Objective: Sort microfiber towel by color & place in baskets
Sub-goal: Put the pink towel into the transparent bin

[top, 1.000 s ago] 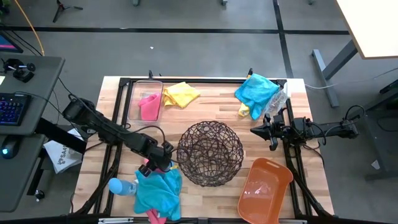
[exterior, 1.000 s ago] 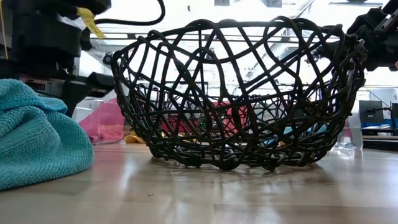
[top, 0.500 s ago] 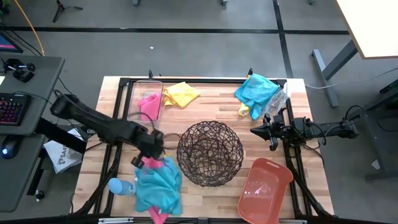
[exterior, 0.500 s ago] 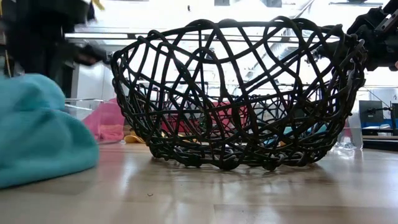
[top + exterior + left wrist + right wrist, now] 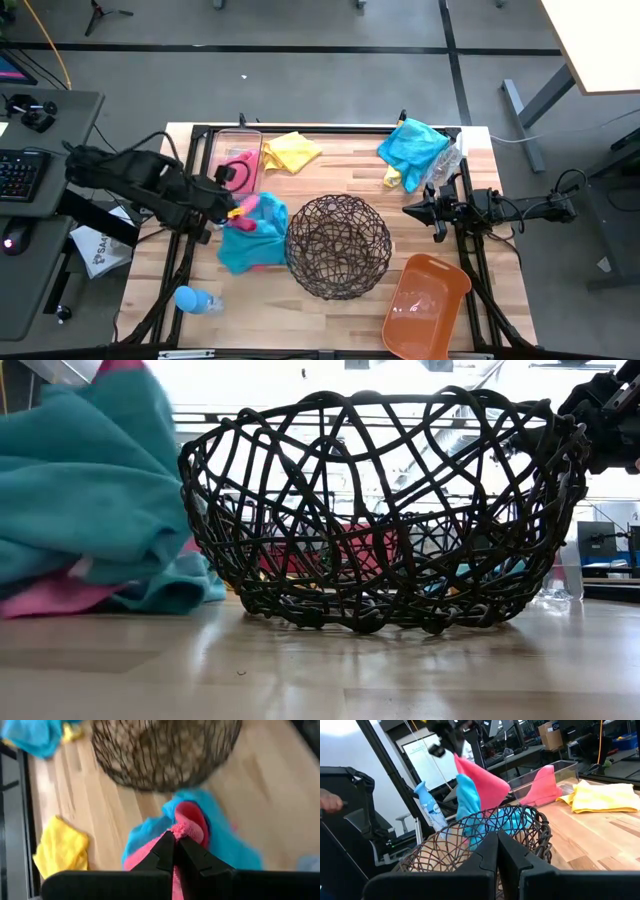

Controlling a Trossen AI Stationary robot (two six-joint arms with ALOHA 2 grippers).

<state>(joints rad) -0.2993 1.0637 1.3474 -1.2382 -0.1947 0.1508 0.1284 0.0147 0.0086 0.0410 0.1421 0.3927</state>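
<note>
Left gripper [image 5: 175, 840] clamped on pink towel [image 5: 187, 825] with teal towel [image 5: 250, 245] clinging left of wire basket [image 5: 338, 246]; risk: mixed colours binned.

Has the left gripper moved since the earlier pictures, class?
Yes. The left gripper, gripping a pink towel, swung from the table's near edge toward the clear bin, beside the wire basket.

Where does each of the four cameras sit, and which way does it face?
High: overhead, straight down; both arms, left hand lifting a pink towel tangled with teal.
Low: table level, through the wire basket.
Left wrist: down past its shut fingers onto the pink towel.
Right wrist: across the table past the right hand; basket shared with all.
</note>
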